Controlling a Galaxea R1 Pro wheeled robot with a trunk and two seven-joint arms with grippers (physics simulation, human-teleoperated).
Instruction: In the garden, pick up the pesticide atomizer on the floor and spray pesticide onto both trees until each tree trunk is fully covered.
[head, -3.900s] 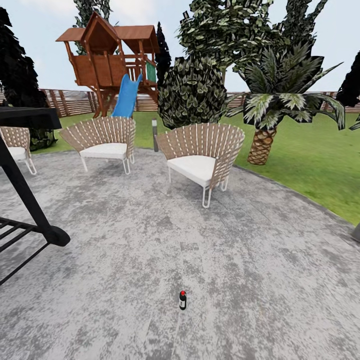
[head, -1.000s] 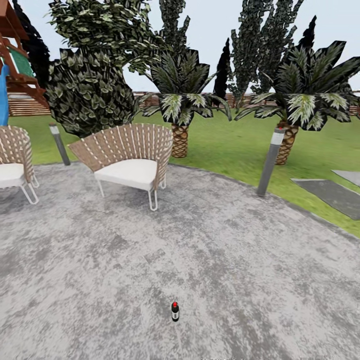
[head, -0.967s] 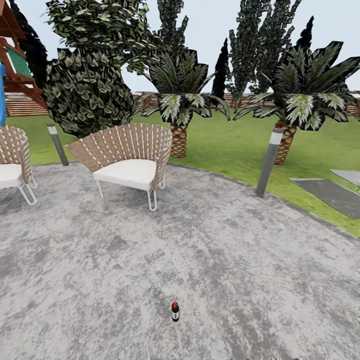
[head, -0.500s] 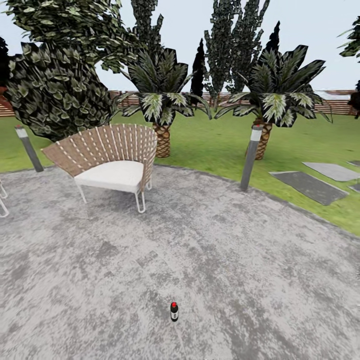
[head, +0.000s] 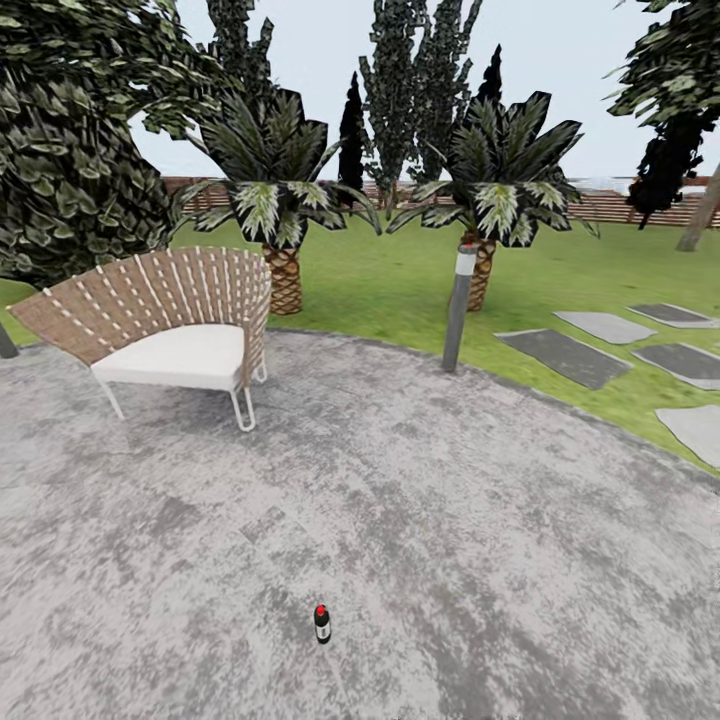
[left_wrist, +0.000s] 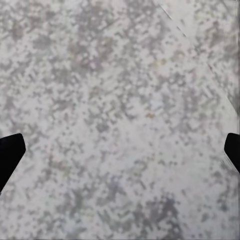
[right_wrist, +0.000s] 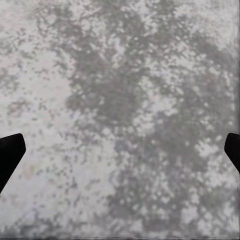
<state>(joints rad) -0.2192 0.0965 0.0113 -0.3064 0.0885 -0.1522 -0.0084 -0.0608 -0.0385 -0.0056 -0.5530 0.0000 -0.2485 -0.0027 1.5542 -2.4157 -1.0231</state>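
A small dark atomizer (head: 322, 624) with a red top and a pale label patch stood upright on a grey mottled patio (head: 450, 520), low in the head view and a little left of centre. The label was too small to read; no writing could be made out anywhere.

Behind it, well apart, a woven chair (head: 170, 325) with a white cushion sat at the left of the patio. A grey bollard light (head: 458, 306) stood at the patio's far edge, where the lawn (head: 400, 285) began. Two palms (head: 270, 215) with scaly trunks grew on the grass beyond, with a large leafy bush (head: 70, 190) at the far left. Flat stepping stones (head: 600, 345) lay in the grass at the right. A brown slat fence (head: 620, 207) ran along the back, and a leaning tan trunk (head: 703, 215) showed at the far right edge.

In each wrist view, the left gripper (left_wrist: 120, 150) and the right gripper (right_wrist: 120, 150) faced bare patio, dark fingertips (left_wrist: 9, 152) set wide apart at the picture's edges, spread and holding nothing.
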